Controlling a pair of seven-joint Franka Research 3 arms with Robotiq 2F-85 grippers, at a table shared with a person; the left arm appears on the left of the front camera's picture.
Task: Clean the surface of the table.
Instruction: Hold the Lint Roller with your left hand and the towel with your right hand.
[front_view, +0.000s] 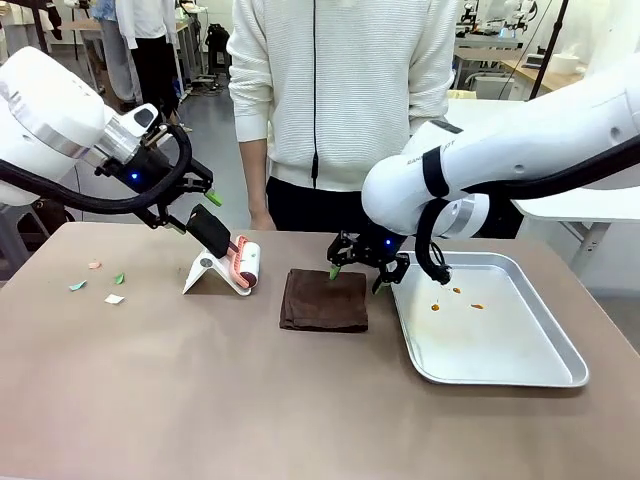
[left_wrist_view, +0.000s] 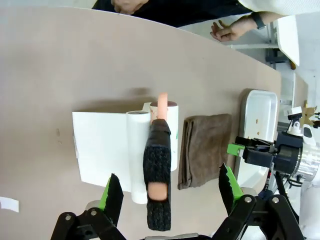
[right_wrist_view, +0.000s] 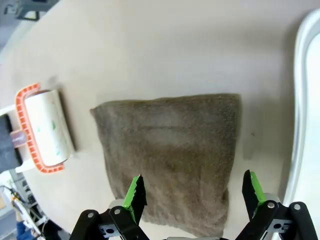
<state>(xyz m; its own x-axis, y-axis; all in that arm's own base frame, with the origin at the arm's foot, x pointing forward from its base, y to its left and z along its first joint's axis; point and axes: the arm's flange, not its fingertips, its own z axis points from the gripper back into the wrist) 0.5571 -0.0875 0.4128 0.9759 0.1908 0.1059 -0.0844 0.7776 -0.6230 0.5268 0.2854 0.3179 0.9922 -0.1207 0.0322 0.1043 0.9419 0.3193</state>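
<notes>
The tan-brown table (front_view: 200, 400) carries a lint roller (front_view: 243, 263) with a black handle, propped on a white stand (front_view: 205, 272). My left gripper (front_view: 194, 213) hovers open just above that handle; in the left wrist view the handle (left_wrist_view: 157, 170) lies between the spread fingers (left_wrist_view: 114, 195), apart from both. A folded brown cloth (front_view: 323, 298) lies at mid-table. My right gripper (front_view: 358, 268) hangs open over the cloth's far edge, and in the right wrist view the cloth (right_wrist_view: 170, 150) lies below its wide green-tipped fingers (right_wrist_view: 135, 192). A few small paper scraps (front_view: 100, 287) lie at the left.
A shiny silver tray (front_view: 560, 370) with small orange stains sits at the right, close to the cloth. A person in a white sweater (front_view: 340, 90) stands at the far edge, one hand (left_wrist_view: 230, 30) resting open. The near half of the table is bare.
</notes>
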